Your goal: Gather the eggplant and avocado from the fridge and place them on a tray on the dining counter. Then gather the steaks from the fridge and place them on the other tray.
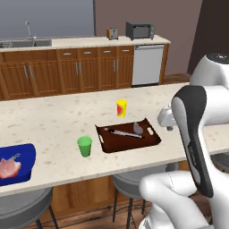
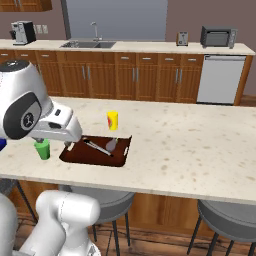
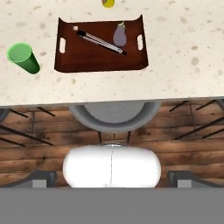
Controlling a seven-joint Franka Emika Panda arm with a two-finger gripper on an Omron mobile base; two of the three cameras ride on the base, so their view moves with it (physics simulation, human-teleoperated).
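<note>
Stool [image 3: 114, 114] sits just below my spread, empty fingers; I hang back off the counter [image 3: 183, 52]. Eggplant [image 3: 120, 35] lies on the brown tray [image 3: 87, 57], one steak [image 1: 9, 167] in the blue tray [image 1: 24, 156], sorted as asked.

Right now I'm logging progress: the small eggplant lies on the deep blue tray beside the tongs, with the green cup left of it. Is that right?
Not quite. The small greyish-purple eggplant lies beside the long tongs on the flat dark brown tray, as the hand view shows. The green cup does stand to its left.
</note>
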